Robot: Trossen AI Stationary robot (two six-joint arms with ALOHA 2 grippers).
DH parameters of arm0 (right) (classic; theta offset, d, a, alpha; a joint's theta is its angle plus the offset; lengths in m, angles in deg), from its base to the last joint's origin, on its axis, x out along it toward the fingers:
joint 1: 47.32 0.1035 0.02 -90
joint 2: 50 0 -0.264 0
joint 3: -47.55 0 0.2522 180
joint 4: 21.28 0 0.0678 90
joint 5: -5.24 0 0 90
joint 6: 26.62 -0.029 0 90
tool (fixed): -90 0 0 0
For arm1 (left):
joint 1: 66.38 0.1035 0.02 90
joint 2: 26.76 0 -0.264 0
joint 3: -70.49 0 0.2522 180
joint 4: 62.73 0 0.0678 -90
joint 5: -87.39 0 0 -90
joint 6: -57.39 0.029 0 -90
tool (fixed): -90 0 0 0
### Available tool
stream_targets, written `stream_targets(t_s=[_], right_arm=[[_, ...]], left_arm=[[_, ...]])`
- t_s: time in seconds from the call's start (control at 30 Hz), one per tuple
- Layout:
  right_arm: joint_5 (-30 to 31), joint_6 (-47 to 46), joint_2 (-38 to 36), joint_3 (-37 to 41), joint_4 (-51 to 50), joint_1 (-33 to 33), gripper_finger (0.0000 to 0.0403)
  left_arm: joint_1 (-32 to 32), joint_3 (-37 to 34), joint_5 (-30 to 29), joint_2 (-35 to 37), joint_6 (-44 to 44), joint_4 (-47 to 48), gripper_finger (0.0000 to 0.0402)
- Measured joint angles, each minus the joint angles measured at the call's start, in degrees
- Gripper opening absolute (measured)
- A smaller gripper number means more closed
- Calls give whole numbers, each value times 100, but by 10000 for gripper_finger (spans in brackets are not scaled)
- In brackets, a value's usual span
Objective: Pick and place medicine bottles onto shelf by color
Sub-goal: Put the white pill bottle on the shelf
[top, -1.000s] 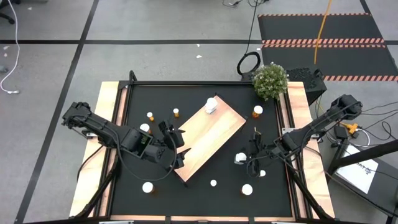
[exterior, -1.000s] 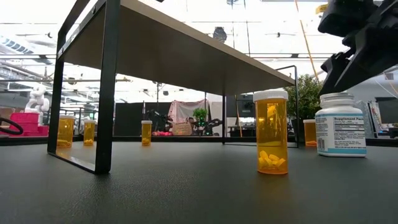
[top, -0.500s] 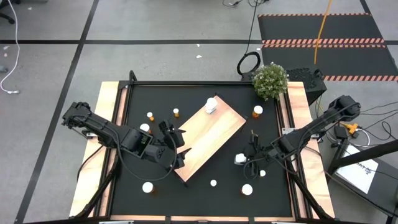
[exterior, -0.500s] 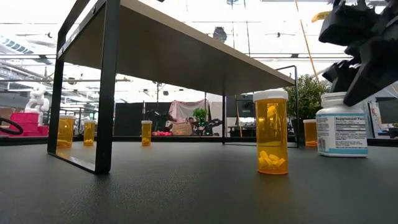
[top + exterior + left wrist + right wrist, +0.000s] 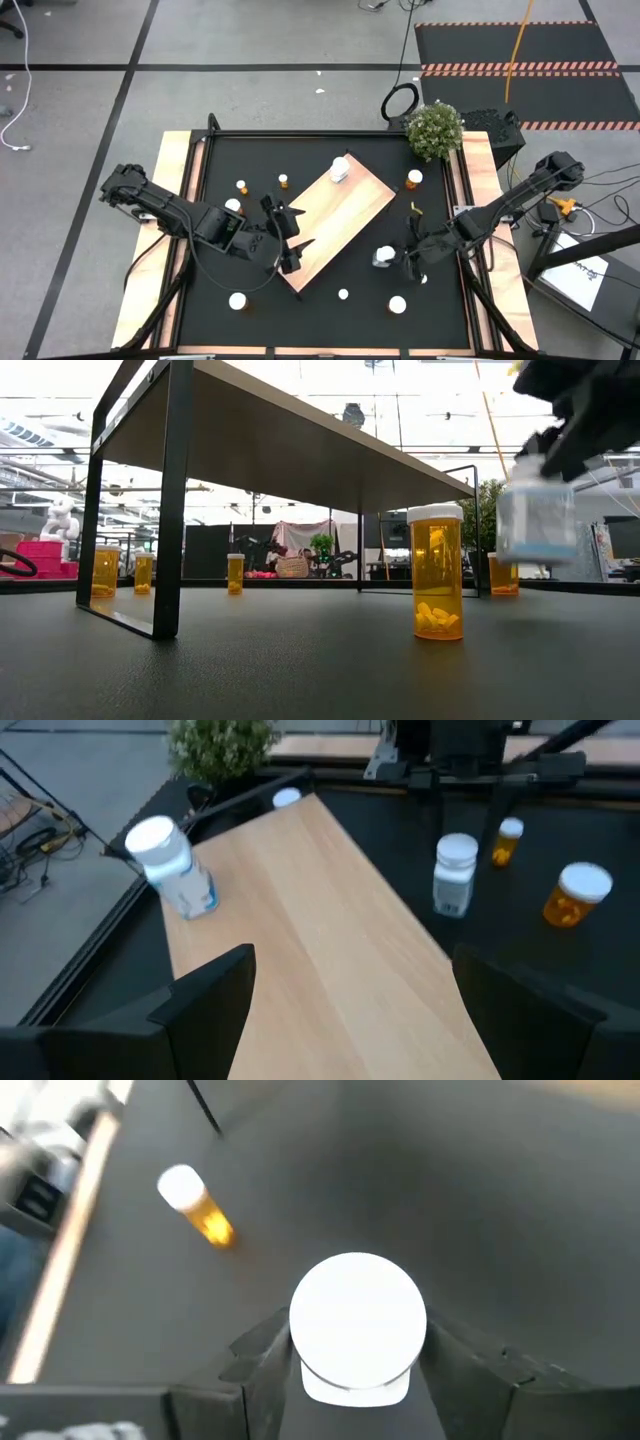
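The right gripper [image 5: 393, 259] is now pinching a white bottle [image 5: 535, 520] between its fingers, and the bottle is hanging clear of the black mat [image 5: 300, 660]; one second ago it was standing on the mat with the fingers spread around it. In the high view the bottle [image 5: 384, 256] is sitting slightly nearer the shelf's [image 5: 335, 225] right edge than before. The right wrist view is showing the white cap [image 5: 358, 1320] held between both fingers [image 5: 270, 1355], with an orange bottle [image 5: 195, 1205] on the mat below.

The left gripper [image 5: 287, 235] is staying spread and empty over the near-left end of the shelf, unchanged in place. Its wrist view is showing a white bottle [image 5: 172, 868] resting at the far end of the board [image 5: 320, 950], another white bottle [image 5: 455, 873] held in the right gripper, and two orange bottles on the mat beyond the board's edge.

The lifted bottle is blurring in the low view, so its label is unreadable there. The right gripper's body is being cut off at the top right edge of that view. An orange bottle [image 5: 435, 572] is standing on the mat just left of the lifted one. A potted plant [image 5: 434, 128] is sitting at the table's far right corner.
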Motion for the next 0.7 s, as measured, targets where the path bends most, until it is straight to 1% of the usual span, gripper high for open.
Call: stream_targets(t_s=[0.1, 0.2, 0.27, 0.47, 0.6, 0.7], right_arm=[[0, 85, -256, 0, 303, 0, 186], [0, 255, -506, -2, 660, 0, 181], [3, 421, -631, -3, 953, 0, 182], [36, 813, -888, -2, 1392, 0, 185], [426, 879, -884, -4, 1811, -3, 184], [678, 955, -886, -2, 2221, -33, 187]], left_arm=[[-15, -11, 6, -97, 208, -207, 340], [-7, 9, -43, -305, 442, -682, 340], [-29, -9, -7, -448, 635, -836, 340], [-11, -2, -27, -881, 1324, -1890, 340], [5, -1, -63, -1147, 1741, -2451, 340], [-17, -4, -294, -1298, 2020, -2694, 340]])
